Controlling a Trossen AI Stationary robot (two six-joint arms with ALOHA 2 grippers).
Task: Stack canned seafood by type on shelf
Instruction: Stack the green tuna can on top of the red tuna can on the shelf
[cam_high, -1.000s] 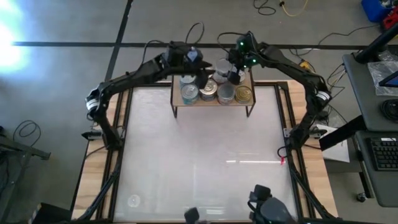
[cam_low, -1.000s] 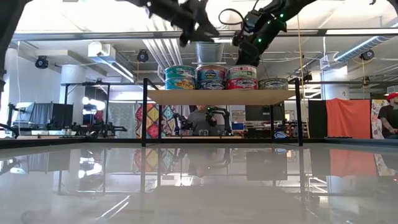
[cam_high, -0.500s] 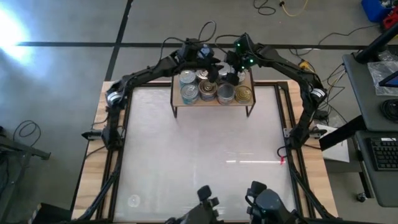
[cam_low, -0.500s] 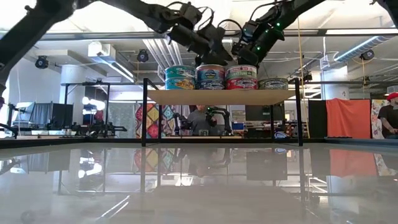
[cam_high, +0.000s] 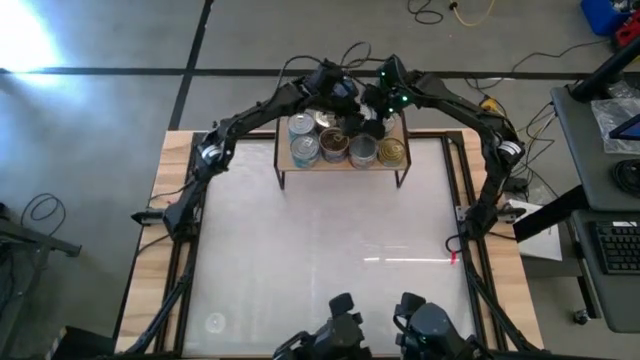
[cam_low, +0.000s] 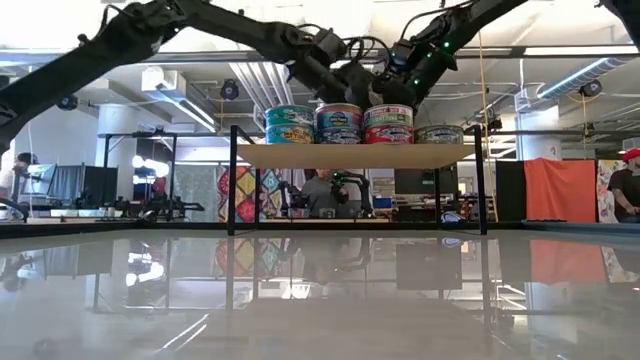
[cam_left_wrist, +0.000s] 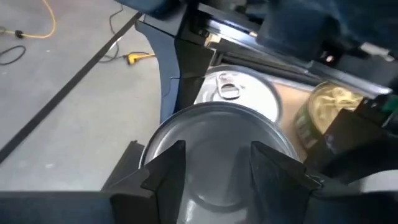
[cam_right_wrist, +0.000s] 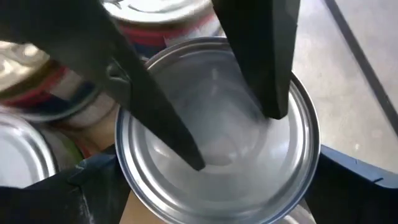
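Note:
The shelf (cam_low: 350, 156) stands at the table's far edge and carries the canned seafood: three front stacks of two tins (cam_low: 338, 122) and a single gold-topped tin (cam_high: 393, 152). Above the back row, my left gripper (cam_high: 346, 106) is part open over a silver tin (cam_left_wrist: 217, 124), whose plain flat face is up. Just past it lies a tin with a pull tab (cam_left_wrist: 239, 93). Close on its right, my right gripper (cam_high: 372, 118) hangs open. In the right wrist view my left gripper's fingers show across a silver tin's top (cam_right_wrist: 217, 186). My left gripper holds its two fingers apart over the silver tin's top. It comes slanting down from the table's left. The tin sits about level, flat face up, among the back tins. Whether my right gripper touches the tin between its fingers, I cannot tell.
The two arms arch in from either side and nearly meet over the shelf's back edge. The white tabletop (cam_high: 320, 260) in front of the shelf lies bare. Black shelf legs (cam_low: 233, 185) stand at the corners. Cables lie on the floor beyond.
My left gripper has moved toward the table's right edge and downward. It went from higher above the shelf to the middle of the back row, close beside my right gripper. My right gripper has barely moved.

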